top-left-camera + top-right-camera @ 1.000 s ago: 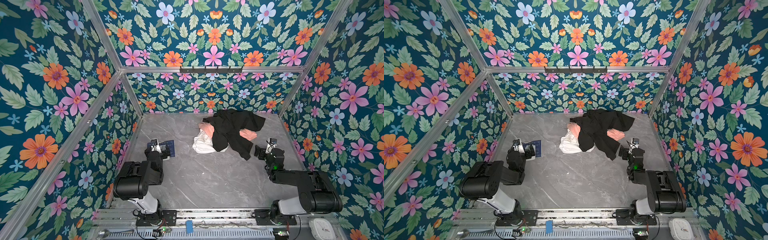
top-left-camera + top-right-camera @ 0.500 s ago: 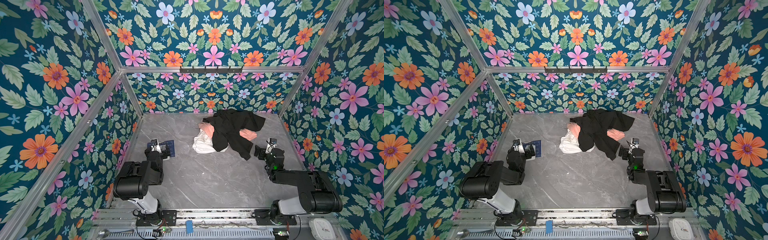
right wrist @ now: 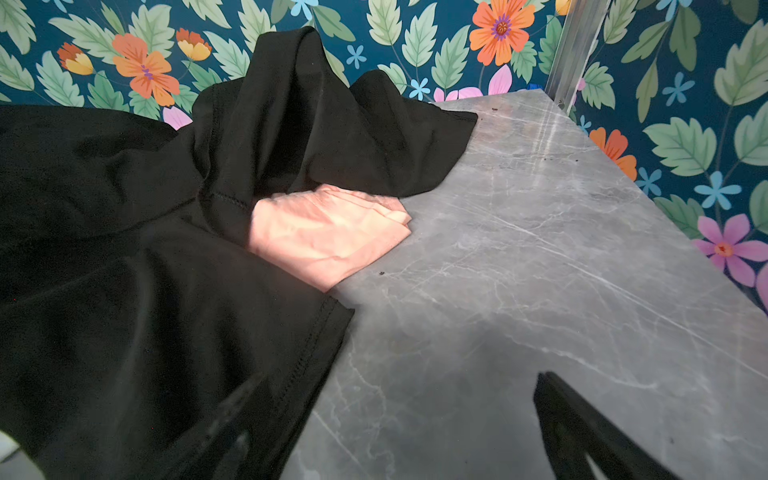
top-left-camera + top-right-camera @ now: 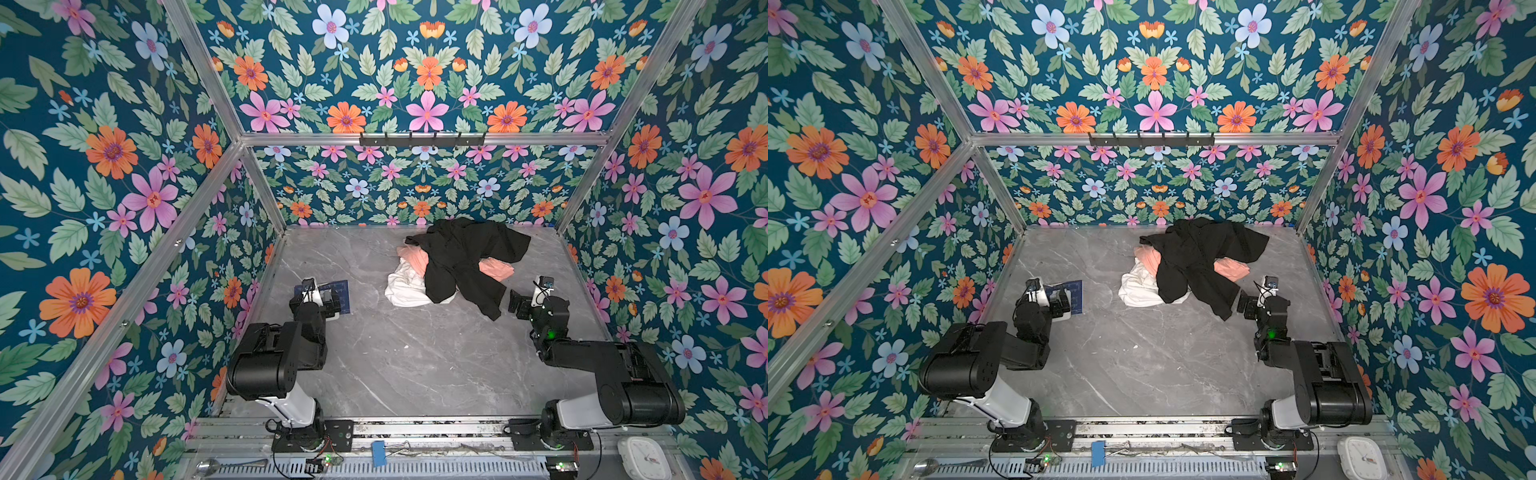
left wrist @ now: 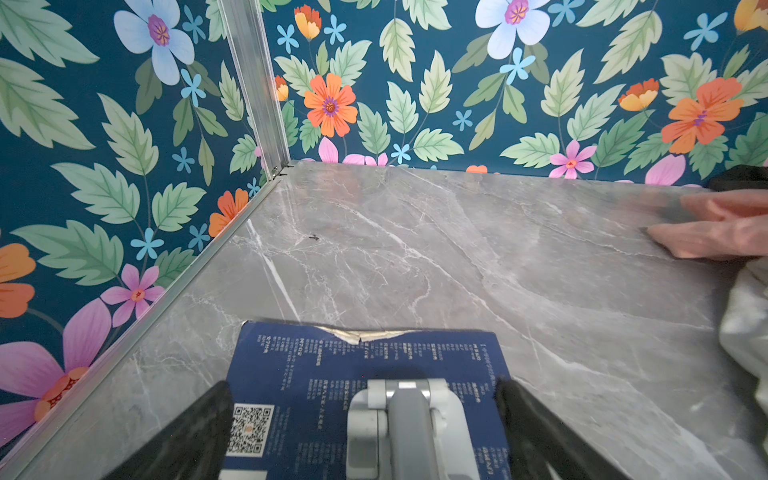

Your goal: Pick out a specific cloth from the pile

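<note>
We find a QR code (image 5: 249,430) and columns of small white print on the blue sheet (image 5: 316,361) in the left wrist view; we cannot make out its characters.

Garments: 3, all in 1 pile (image 4: 453,266) at 1 o'clock on the counter (image 4: 395,365): 1 black garment (image 4: 461,257), 1 peach-pink shirt (image 4: 494,269) showing as 2 patches, 1 white cloth (image 4: 405,287). Also 1 blue leaflet (image 4: 343,291) at 9 o'clock. 2 robot arms (image 4: 270,361), 1 gripper each: left gripper (image 4: 322,297), right gripper (image 4: 516,304). 1 hook rail (image 4: 422,139) at 12 o'clock. Off the counter: 1 clock (image 4: 638,455) at 5 o'clock, 1 spoon (image 4: 224,465) at 7 o'clock.
</note>
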`<state>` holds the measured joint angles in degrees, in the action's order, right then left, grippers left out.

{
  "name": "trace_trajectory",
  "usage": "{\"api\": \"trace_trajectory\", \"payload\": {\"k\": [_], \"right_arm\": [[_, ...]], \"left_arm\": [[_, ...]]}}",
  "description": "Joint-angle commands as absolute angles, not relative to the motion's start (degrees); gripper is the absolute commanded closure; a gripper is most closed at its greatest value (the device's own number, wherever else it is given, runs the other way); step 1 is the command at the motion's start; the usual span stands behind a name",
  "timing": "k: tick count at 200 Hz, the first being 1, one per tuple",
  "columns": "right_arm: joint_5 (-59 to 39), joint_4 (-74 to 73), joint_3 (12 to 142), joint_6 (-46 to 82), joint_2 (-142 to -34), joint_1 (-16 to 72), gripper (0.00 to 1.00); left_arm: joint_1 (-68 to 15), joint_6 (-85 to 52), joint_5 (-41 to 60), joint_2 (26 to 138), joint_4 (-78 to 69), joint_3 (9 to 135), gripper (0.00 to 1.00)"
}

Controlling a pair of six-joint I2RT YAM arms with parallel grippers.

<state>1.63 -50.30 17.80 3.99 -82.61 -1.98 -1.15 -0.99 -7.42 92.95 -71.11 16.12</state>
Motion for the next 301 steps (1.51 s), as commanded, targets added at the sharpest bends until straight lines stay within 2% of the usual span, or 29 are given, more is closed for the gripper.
{"api": "trace_trajectory", "payload": {"k": [1,48,94,147,165,183,229,254,284,301], "right_arm": [[1.41,-49.66,18.19,4.23,-82.4,-1.91,0.01],[1.84,-49.83,18.05,3.73,-82.27,-1.72,0.01],[7.51,-48.82,17.84,3.35,-79.9,0.36,0.01],[10.66,-33.11,22.22,3.82,-70.09,1.82,0.01],[11.61,-23.01,26.71,8.57,-67.76,2.11,0.01],[7.09,-17.92,29.63,9.68,-66.42,2.19,0.01],[2.8,-11.07,34.44,10.72,-65.46,3.46,0.01],[-1.18,-11.02,34.85,13.88,-65.65,3.6,0.01],[-10.5,-10.76,36.25,16.08,-67.21,4.77,0.01],[-10.25,-9.45,37.45,15.55,-68.58,7.37,0.01]], "left_arm": [[-1.14,-0.53,-7.17,92.76,-72.6,16.13,0.0],[-1.14,-0.53,-7.25,92.7,-72.59,16.11,0.0],[-2.4,-0.24,-10.67,89.61,-72.12,14.99,0.0],[-7.48,2.03,-19.73,81.62,-60.71,17.51,0.0],[-10.36,3.29,-23.72,81.58,-55.17,20.95,0.0],[-11.6,3.98,-24.24,80.67,-53.22,22.39,0.0],[-15.39,1.52,-24.81,79.04,-49.13,26.15,0.0],[-18.12,-1.26,-24.75,79.21,-42.83,30.37,0.0],[-18.88,-8.41,-22.49,81.46,-30.4,37.99,0.0],[-20.16,-10.21,-21.42,82.87,-28.94,39.83,0.0]]}}
